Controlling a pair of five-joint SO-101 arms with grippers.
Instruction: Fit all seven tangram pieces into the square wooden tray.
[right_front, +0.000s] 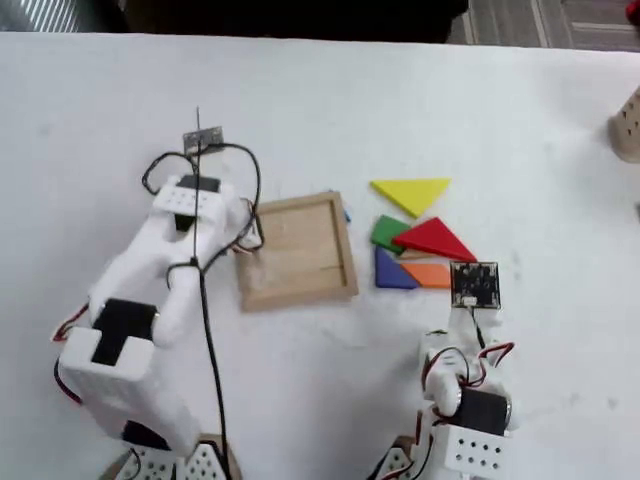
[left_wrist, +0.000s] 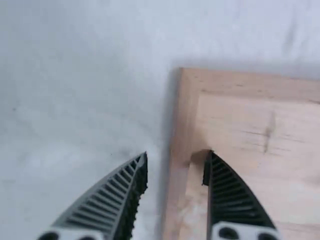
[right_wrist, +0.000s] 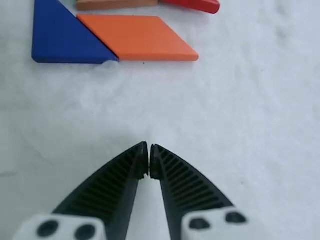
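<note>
Wooden tray (right_front: 300, 250) sits mid-table with nothing in it. Left arm (right_front: 150, 270) comes in at the tray's 9 o'clock side. Left gripper (left_wrist: 172, 172) is spread apart and straddles the tray's rim (left_wrist: 182, 125) there: one finger (left_wrist: 125, 195) is over the white table (right_front: 500, 120) just outside, and the other finger (left_wrist: 225, 195) is inside over the tray floor. It grips nothing, and I can't tell whether either finger touches the wood.

The tangram pieces are loose on the table at the tray's 3 o'clock, close but apart from it:
- Yellow triangle (right_front: 412, 192) is at 12 o'clock of the cluster, slightly separate.
- Green piece (right_front: 388, 232) and red triangle (right_front: 435, 240) are side by side below it, with red partly over its neighbours.
- Blue triangle (right_front: 392, 270) and orange parallelogram (right_front: 428, 275) are at 6 o'clock, edges touching.
- A small blue sliver (right_front: 346, 213) peeks out at the tray's 2 o'clock corner. Too hidden to identify.

Right gripper (right_wrist: 149, 160) is clenched tip to tip on nothing, over bare table. The cluster lies about 10 o'clock from its wrist. Orange is the nearest piece, close but not touching.
</note>
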